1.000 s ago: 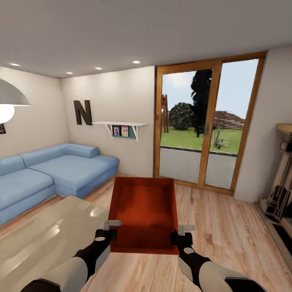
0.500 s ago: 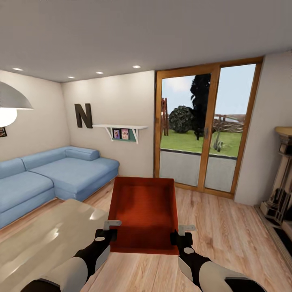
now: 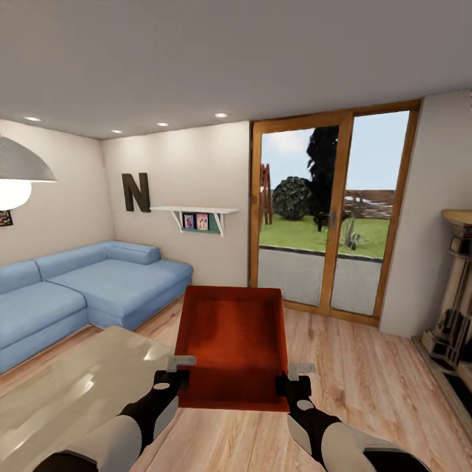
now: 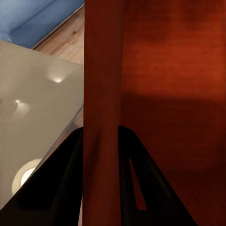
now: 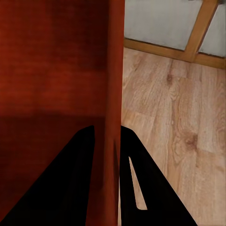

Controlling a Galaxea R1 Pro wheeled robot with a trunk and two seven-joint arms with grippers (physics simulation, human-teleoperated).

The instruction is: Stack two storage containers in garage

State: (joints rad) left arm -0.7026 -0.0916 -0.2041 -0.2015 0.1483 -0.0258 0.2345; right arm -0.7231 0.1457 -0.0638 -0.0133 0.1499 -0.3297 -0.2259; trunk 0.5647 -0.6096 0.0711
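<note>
Left gripper (image 3: 176,372) clamped on left wall of red-orange storage container (image 3: 233,344), right gripper (image 3: 292,380) on right wall; forearms reaching forward from bottom of frame, container at lower centre above wood floor (image 3: 367,367).

At 9 o'clock the pendant lamp (image 3: 16,172) and blue sofa (image 3: 65,288) run off the head view's edge; at 3 o'clock the fireplace (image 3: 455,295) does too. The shelf's two framed pictures (image 3: 195,221) are too small to read.
</note>
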